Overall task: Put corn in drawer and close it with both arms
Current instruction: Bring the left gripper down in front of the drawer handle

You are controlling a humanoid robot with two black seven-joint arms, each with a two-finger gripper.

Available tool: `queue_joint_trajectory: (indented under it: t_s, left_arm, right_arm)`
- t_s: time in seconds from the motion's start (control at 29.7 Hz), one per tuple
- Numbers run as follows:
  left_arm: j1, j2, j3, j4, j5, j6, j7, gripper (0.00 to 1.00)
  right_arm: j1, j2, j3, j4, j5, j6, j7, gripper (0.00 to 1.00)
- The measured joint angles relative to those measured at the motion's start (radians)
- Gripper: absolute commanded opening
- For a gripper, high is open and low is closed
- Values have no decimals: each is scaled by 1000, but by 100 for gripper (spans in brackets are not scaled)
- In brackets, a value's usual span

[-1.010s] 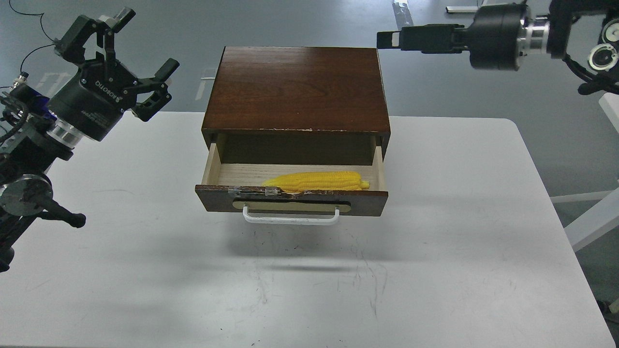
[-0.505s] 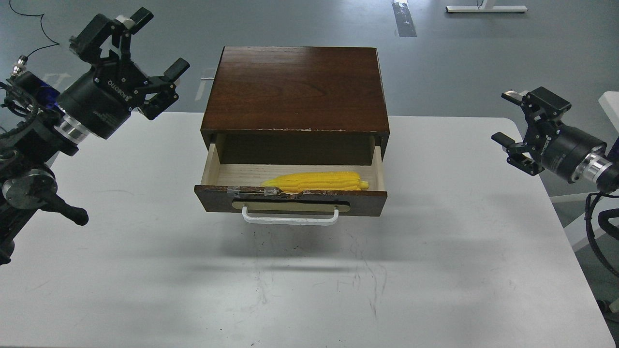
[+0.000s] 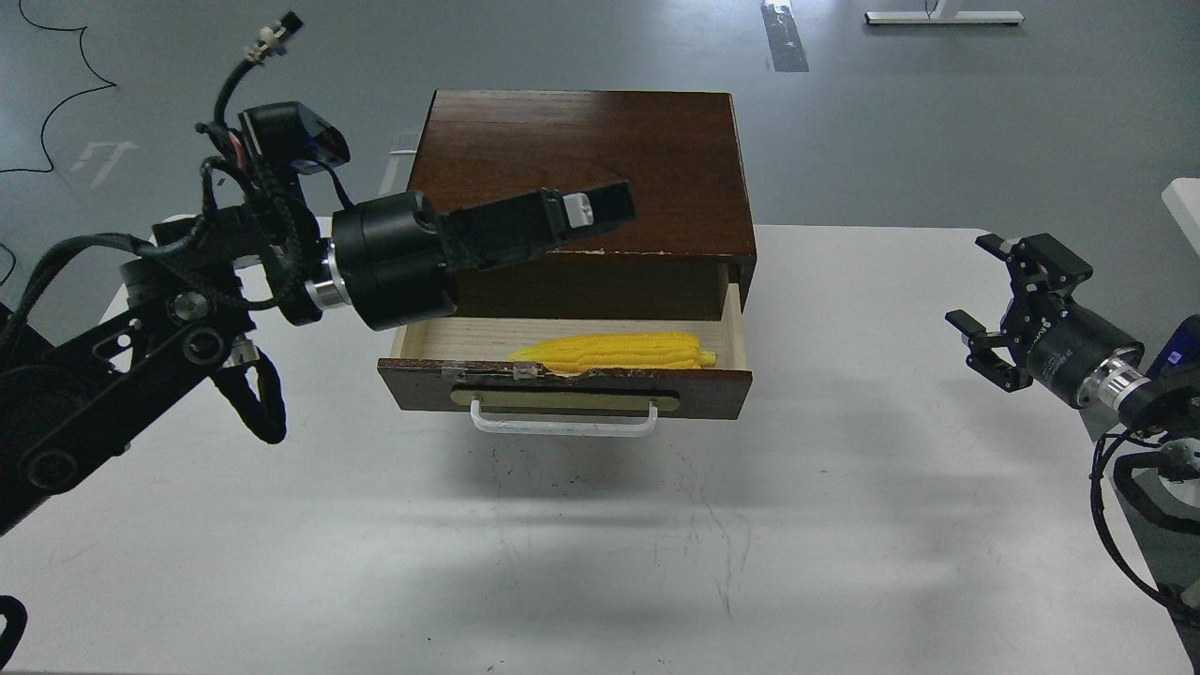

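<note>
Lying lengthwise in the open drawer at frame centre, the corn sits just behind the chipped front edge. The left gripper, fingers drawn together, reaches across the cabinet above; the right gripper, fingers spread, hangs empty at far right. A one-sided shove could skew the drawer or slide the cabinet along the table.

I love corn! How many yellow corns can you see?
1. The corn lies inside the open drawer, just behind its front panel. The left arm hides the drawer's back left corner, so something could be hidden there.
</note>
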Motion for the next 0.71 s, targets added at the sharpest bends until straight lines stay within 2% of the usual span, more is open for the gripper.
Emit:
queue_joint_trajectory:
  t_s: [0.03,0.17,0.34,0.54,0.71]
  left_arm:
    - [4,-10,24,-10,4,0,0,0]
    - [49,-17,95,-36,7,0,0,0]
    - [154,-18,114,-38,7,4,0,0]
    - [293,-1,104,-16,5,58,0,0]
    - [365,13,104,14,5,100,0,0]
  right_arm:
    - [-2,0,0,0,0,-1,0,100]
    - [-11,-1,0,-1,-1,-1,0,100]
    - [-19,-1,0,-1,-2,-1,0,100]
    - [-25,-2,14,5,0,-1,0,100]
    - [-35,-2,87,15,13,3,0,100]
